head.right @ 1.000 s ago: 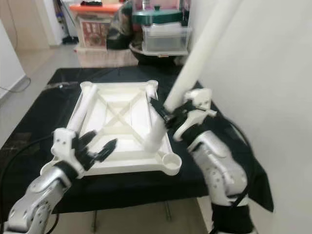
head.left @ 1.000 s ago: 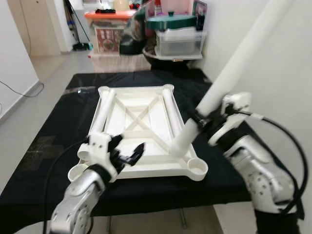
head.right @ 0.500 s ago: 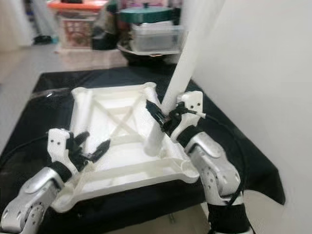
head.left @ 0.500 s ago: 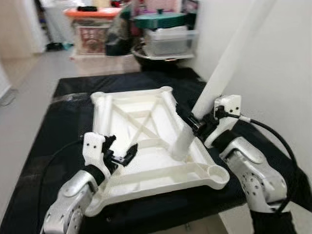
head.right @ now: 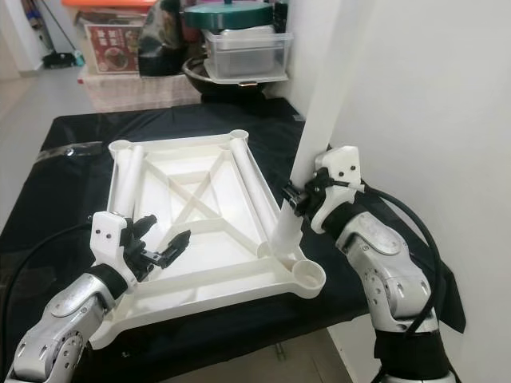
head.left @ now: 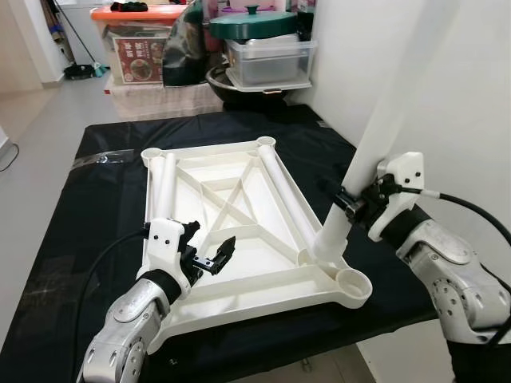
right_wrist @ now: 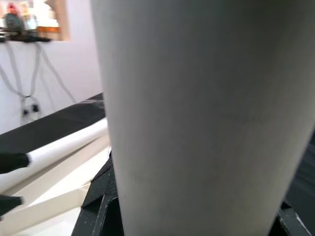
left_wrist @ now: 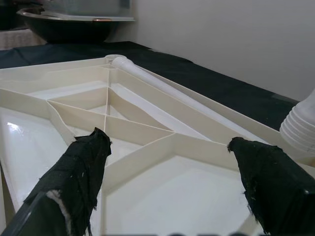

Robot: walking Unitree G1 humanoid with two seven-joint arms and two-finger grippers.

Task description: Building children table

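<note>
Left gripper: the left gripper (head.left: 209, 255) hovers at the near left part of the upturned tabletop, its two black fingers (left_wrist: 81, 169) spread apart with nothing between them.
Tabletop: the cream plastic children's tabletop (head.left: 239, 243), lying underside up with crossed ribs, rests on the black cloth-covered table (head.left: 96, 215); round leg sockets sit at its corners, and the near right socket (head.left: 352, 281) is open.
Right gripper: the right gripper (head.left: 351, 201) is clamped around a long white plastic tube leg (head.left: 383, 120), holding it low on its length.
Held leg: the tube leans up and to the right from the tabletop's near right part; its ribbed lower end (left_wrist: 300, 129) meets the rim just beside the open corner socket. It is not seated in a socket.
Loose legs: two more white tube legs lie flat inside the tabletop, one along the left rim (head.left: 165, 191) and one along the right rim (head.left: 287, 195).
Background: beyond the table stand a clear plastic box with a dark green lid (head.left: 267, 52) and a storage bin with an orange lid (head.left: 148, 40); a white wall (head.left: 471, 80) runs along the right.
</note>
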